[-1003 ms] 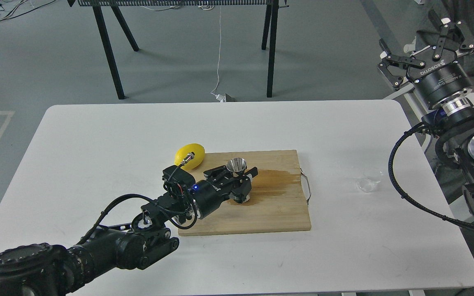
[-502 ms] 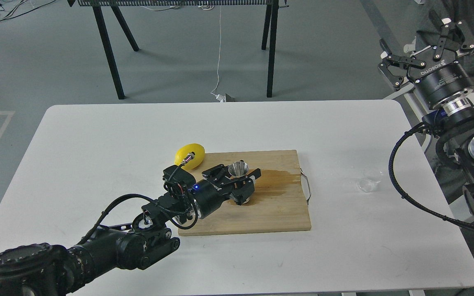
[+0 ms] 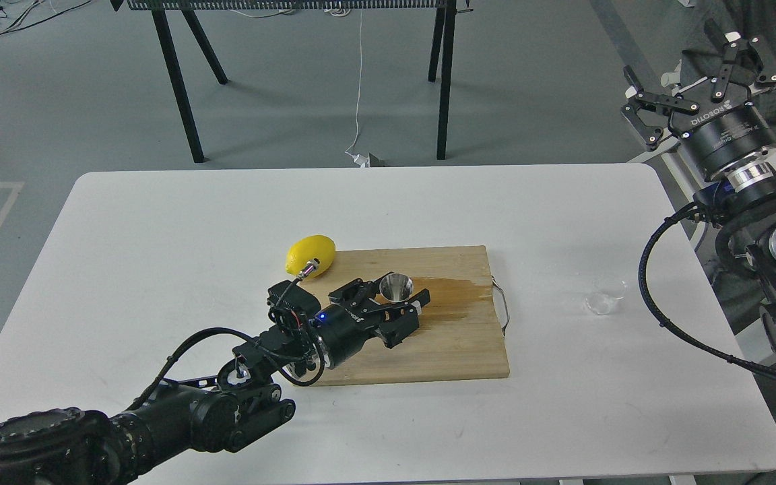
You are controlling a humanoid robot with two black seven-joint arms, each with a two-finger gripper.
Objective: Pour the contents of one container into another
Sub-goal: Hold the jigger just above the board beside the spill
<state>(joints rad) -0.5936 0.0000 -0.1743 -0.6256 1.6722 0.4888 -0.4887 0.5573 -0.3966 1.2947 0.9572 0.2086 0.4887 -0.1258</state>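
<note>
A white table (image 3: 159, 222) on grey floor carries a wet board (image 3: 455, 337). Left gripper (image 3: 398, 302) is open around the jigger (image 3: 395, 286) mid-board; cup (image 3: 603, 296) near the right edge; right gripper (image 3: 698, 77) spread, empty.

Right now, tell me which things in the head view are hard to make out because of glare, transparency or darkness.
Head view: the small clear cup nearly vanishes against the white table; the shiny steel jigger shows bright reflections on its rim; the black left gripper around it reads dark; the right gripper is sharp, fingers spread.
</note>
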